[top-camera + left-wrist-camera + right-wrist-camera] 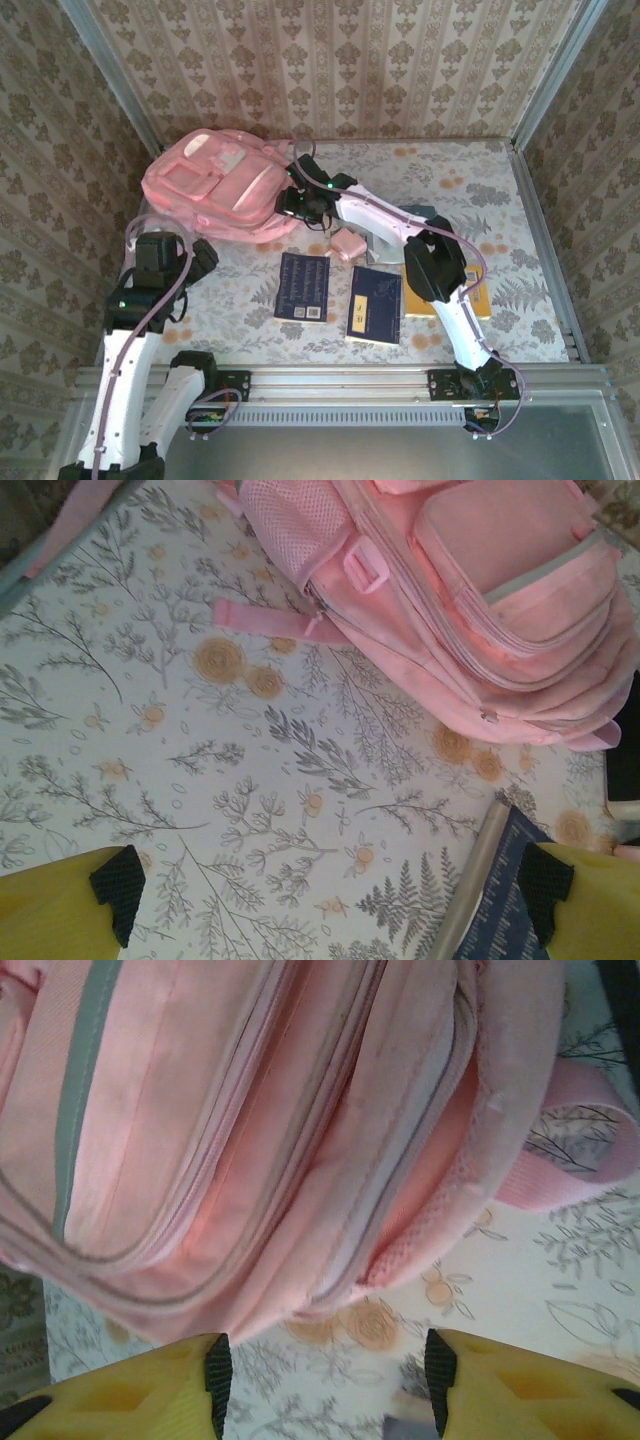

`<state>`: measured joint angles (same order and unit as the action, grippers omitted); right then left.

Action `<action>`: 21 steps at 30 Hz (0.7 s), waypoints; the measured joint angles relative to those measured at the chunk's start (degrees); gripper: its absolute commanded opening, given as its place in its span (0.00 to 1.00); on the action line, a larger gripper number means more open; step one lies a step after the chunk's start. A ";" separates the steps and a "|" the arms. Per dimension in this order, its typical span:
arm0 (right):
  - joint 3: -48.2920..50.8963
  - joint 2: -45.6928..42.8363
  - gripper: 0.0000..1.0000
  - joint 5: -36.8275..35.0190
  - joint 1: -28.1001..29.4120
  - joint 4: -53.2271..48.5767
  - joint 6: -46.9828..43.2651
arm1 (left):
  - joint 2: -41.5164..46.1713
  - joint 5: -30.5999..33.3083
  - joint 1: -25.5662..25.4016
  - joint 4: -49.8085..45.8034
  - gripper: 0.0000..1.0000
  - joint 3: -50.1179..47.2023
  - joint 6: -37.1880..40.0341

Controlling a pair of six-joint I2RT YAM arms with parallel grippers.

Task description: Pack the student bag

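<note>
**Two claws apart, bag at far left of surface**

Two arms in frame, overhead view. The student bag lies flat on the floral surface, in the far-left corner, front pockets facing up. Its lower end points toward the middle of the surface.

Right arm: stretched diagonally across the surface, its wrist at the bag's right-hand end. In the wrist view the right claw has its fingers apart, with floral cloth and the corner of a grey-blue book in the gap. The bag's stacked zip seams lie just beyond the fingertips. I cannot tell whether the tips touch the fabric. A pink strap runs out from the bag onto the cloth at the right.

Left arm: folded back on the near-left side, close to the bag's near edge but apart from it. The left claw stands wide apart above bare cloth, nothing between the black pads. The corner of a dark blue book lies just beside the right-hand pad in that view.

Other items, overhead view:
- small pink pouch, just beside the right forearm, near the bag
- dark blue book, near-centre
- second dark blue book, just beside the first
- yellow-edged book, partly hidden under the right arm
</note>
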<state>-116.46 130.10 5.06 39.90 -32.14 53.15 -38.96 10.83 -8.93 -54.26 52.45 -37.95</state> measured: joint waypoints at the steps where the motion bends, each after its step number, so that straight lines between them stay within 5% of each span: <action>1: -1.42 1.42 0.54 0.15 -0.24 -0.33 1.14 | 0.26 0.55 -0.24 0.13 1.00 -0.52 0.00; 7: -9.42 9.55 0.53 0.81 -1.64 -1.09 5.81 | 0.35 2.12 -0.87 0.26 1.00 -2.58 -0.02; 11: -13.75 13.79 0.35 1.49 -2.10 -1.20 7.37 | 0.35 2.32 -1.18 0.46 1.00 -2.91 -0.04; 15: -15.08 15.13 0.04 1.97 -1.97 -0.85 8.52 | 0.35 2.56 -1.53 0.50 0.99 -2.99 -0.31; 21: -15.08 15.26 0.00 1.88 -1.70 -0.79 9.90 | 0.17 3.04 -1.62 0.66 0.99 -3.21 -1.05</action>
<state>-131.55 145.36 6.94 38.20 -32.93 63.05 -38.79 13.87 -10.55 -53.60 49.23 -39.00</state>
